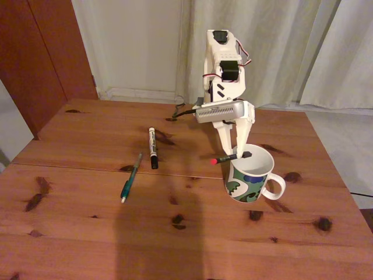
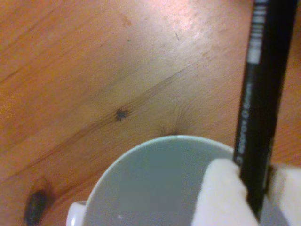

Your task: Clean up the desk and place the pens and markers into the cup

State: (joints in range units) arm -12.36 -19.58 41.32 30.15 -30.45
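A thin black pen point(image 1: 231, 157) with a red end is being held crosswise by the gripper point(image 1: 235, 153), whose white fingers are clamped on it just above the rim of the cup point(image 1: 249, 175). The cup, white with a green, blue and black pattern and its handle turned to the right in the fixed view, is being kept upright on the desk point(image 1: 175, 233).

Further left in that view, a white marker with a black cap point(image 1: 152, 147) and a teal pen point(image 1: 132, 177) are lying flat on the wood, near each other but not touching, well apart from the cup. Nothing is lying between them and the cup.

The desk is seen as reddish-brown knotty pine with a seam across it. Behind it, pale curtains point(image 1: 280, 46), a light wall and a dark wooden panel point(image 1: 41, 52) are being shown.

In the wrist view, white print along the pen point(image 2: 263, 103) is being shown close up, with one finger point(image 2: 218, 197) pressed against the barrel over the cup's point(image 2: 141, 183) pale inside.
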